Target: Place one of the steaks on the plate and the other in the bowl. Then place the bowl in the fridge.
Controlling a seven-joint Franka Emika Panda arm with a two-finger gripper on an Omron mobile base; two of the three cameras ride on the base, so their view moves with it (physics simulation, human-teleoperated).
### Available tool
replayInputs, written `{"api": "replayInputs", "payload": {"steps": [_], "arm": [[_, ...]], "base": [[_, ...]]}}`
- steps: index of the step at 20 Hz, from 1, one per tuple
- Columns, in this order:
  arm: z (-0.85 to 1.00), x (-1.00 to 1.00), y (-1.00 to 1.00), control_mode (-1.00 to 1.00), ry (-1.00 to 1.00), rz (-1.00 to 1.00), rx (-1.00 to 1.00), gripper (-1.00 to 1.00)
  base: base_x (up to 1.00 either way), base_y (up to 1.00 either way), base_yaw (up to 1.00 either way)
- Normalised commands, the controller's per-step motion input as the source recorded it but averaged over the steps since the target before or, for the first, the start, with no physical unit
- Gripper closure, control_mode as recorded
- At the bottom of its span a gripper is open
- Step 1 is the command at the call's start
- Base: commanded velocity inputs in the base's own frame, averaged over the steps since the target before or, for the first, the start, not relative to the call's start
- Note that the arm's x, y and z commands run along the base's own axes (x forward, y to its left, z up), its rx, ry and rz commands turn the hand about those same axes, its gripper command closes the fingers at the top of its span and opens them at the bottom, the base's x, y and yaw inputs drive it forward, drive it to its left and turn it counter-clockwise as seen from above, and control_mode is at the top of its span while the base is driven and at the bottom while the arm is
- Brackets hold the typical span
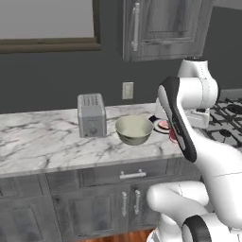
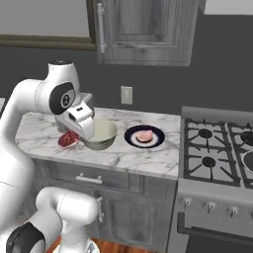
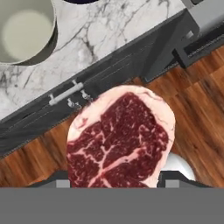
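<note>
Dark red, white-marbled steak (image 3: 120, 140) with pale fat rim, clamped in the hand (image 3: 118, 181).

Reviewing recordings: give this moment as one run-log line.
gripper: holding marbled red steak, lifted | pale pink steak: on plate | bowl: empty, on counter

A home kitchen: marble tabletop (image 1: 42, 142) at centre frame carrying a toaster (image 1: 91, 115), grey wood-panel cabinets (image 1: 160, 28) above and below, a gas stove (image 2: 220, 143) at right, and a wall socket (image 2: 126, 95) on the dark wall.
</note>
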Motion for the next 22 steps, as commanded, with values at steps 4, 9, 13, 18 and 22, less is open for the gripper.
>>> {"api": "replayInputs", "payload": {"steps": [4,9,13,18,22], "arm": [[0.00,0.00,0.00,1.00,0.00,0.00,0.00,1.00],[0.00,0.00,0.00,1.00,0.00,0.00,0.00,1.00],[0.00,0.00,0.00,1.00,0.00,0.00,0.00,1.00],[0.00,0.00,0.00,1.00,0.00,0.00,0.00,1.00],[0.00,0.00,0.00,1.00,0.00,0.00,0.00,1.00]], "base": [[0.41,0.19,0.00],[0.71,0.28,-0.09],[0.52,0.04,-0.09],[0.53,0.34,-0.23],[0.01,0.39,-0.16]]}}
